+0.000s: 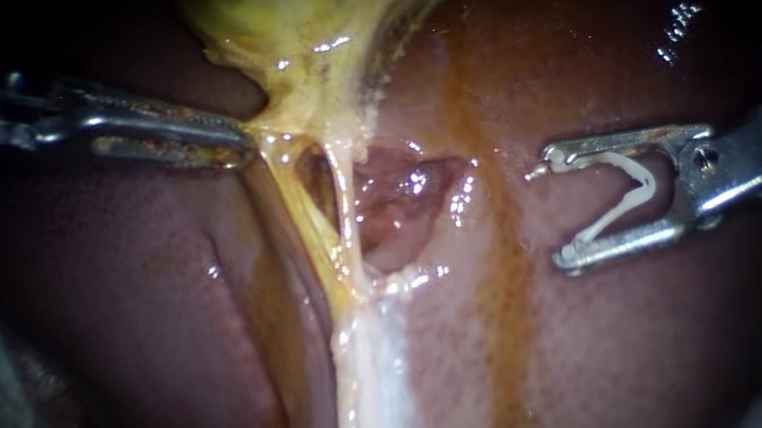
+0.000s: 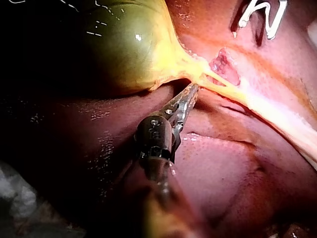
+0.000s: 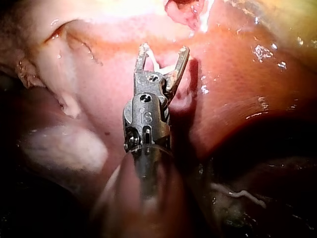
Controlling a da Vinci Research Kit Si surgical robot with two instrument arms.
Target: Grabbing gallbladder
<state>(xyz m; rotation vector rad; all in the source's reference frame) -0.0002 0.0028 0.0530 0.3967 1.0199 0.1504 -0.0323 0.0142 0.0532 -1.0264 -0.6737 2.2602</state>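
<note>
Gripping the gallbladder (image 1: 306, 17) at its yellow lower edge, left instrument (image 1: 244, 143) is clamped closed; gallbladder sits upper centre against the liver (image 1: 614, 341). Right instrument (image 1: 546, 215), spread wide, holds a white clip (image 1: 634, 195).

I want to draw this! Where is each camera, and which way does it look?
Endoscope view: close up, facing gallbladder and liver; left instrument enters left, gripping the gallbladder; right instrument enters right, holding a clip.
Left wrist view: on the left arm, looking along its shaft toward the gallbladder.
Right wrist view: on the right arm, looking along its shaft at the clip over liver.
Shared: endoscope and left wrist views both show gallbladder and clip.
</note>
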